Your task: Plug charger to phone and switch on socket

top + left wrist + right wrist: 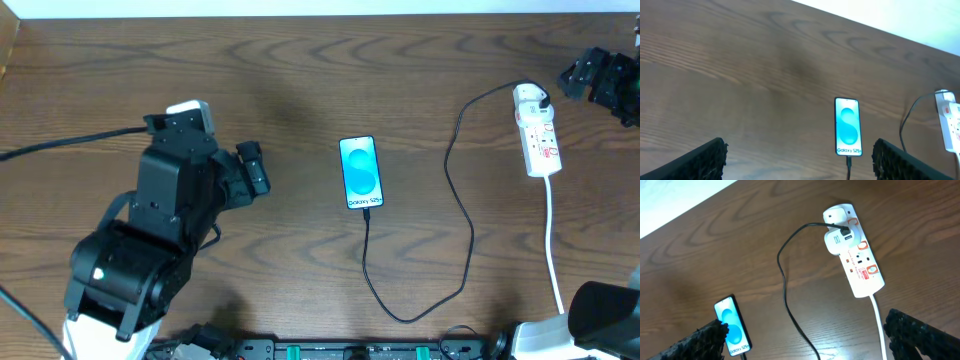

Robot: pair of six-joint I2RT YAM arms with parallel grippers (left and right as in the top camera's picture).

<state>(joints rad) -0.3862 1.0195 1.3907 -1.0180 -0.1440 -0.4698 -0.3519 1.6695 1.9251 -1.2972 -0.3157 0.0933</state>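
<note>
Charger (462,230) looks seated in phone (360,172), mid-table; its adapter (836,241) sits in socket (537,133), far right. Left gripper (252,170) and right gripper (592,78) both have jaws spread. We'd narrow the right one and press the red switch (862,245) beside the adapter squarely, without shoving the strip.

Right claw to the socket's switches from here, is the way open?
Probably yes. The right claw hangs open just beside the socket, with bare table between. The charger's adapter sits at one end, leaving the red switch marks uncovered.
</note>
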